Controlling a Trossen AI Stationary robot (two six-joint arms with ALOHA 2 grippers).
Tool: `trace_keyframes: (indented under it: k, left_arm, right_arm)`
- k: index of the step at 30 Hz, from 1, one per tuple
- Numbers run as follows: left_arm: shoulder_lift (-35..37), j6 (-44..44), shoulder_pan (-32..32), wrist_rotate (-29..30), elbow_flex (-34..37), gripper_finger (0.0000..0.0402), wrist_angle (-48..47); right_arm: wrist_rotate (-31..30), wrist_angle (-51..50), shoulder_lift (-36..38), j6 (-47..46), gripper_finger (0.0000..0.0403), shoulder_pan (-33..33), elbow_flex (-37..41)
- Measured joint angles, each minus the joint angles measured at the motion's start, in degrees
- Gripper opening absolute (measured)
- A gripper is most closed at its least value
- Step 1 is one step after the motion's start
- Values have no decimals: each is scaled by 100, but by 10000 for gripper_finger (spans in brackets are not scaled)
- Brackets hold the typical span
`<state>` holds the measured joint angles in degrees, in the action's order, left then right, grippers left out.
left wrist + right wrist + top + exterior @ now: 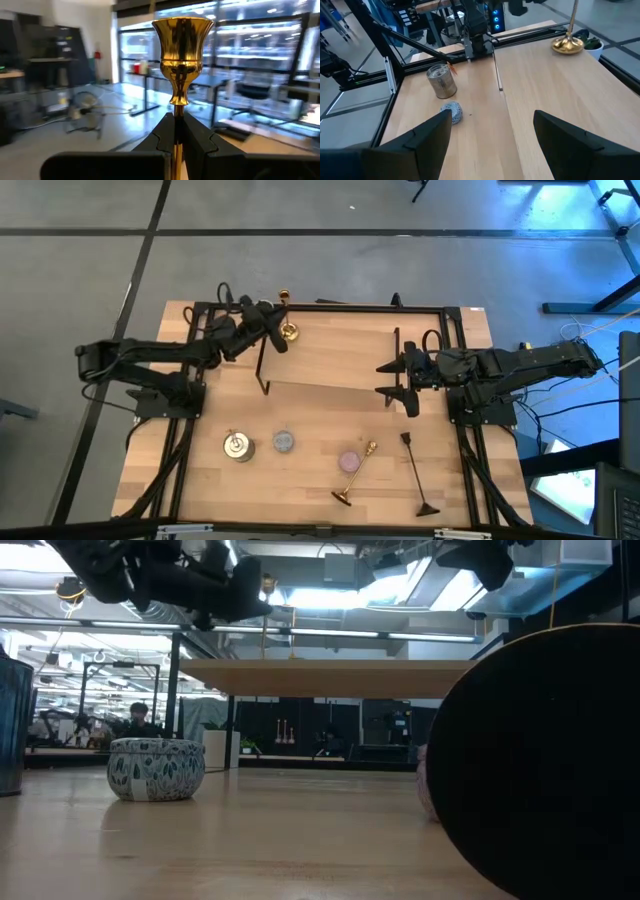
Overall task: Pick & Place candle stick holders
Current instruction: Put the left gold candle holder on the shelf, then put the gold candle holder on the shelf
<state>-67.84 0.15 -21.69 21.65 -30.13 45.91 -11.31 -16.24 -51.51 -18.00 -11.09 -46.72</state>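
One gold candlestick (287, 320) stands upright over the left end of a raised wooden shelf (330, 355). Its round base (567, 45) is at the shelf top. My left gripper (178, 120) is shut on its stem below the cup (181, 37). It also shows in the low view (265, 620). The second gold candlestick (357, 473) lies on its side on the table near the front, touched by no gripper. My right gripper (388, 379) is open and empty at the shelf's right end, and also shows in its own wrist view (492, 135). My left gripper pinches the candlestick's thin stem (178, 107) between its two fingers (165, 132), just below the cup. The fingers come level from the table's left and lie across the stem. The candlestick stands upright. I cannot tell whether its base rests on the shelf or hangs just above it.
On the table near the front are a squat tin (238, 446), a blue-grey candle (285, 442), a pink candle (349, 461) and a black stick with a round base (415, 473). A black frame (330, 308) rings the table.
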Motion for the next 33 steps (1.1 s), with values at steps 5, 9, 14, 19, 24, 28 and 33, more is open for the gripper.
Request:
trace_keyframes:
  k: [5,9,14,19,24,28,33]
  left_arm:
    - [-69,62,8,60,4,10,173]
    - [-73,-21,4,126,4,10,169]
    - [-73,-33,6,165,4,10,13]
    - [-72,-45,6,250,56,10,19]
    - [-67,-65,6,253,61,17,-7]
    - [-76,-50,6,216,74,49,-135]
    - [-73,-45,67,440,76,83,-159]
  right_arm:
    - [0,17,0,4,284,0,0]
    - [0,5,0,8,284,0,0]
    - [9,-36,0,26,284,-50,0]
    - [11,-29,0,44,284,-171,-1]
    - [-1,-8,0,46,285,-210,0]
    - [-4,-7,0,46,285,-210,0]
    - [-2,-11,0,46,285,-210,-1]
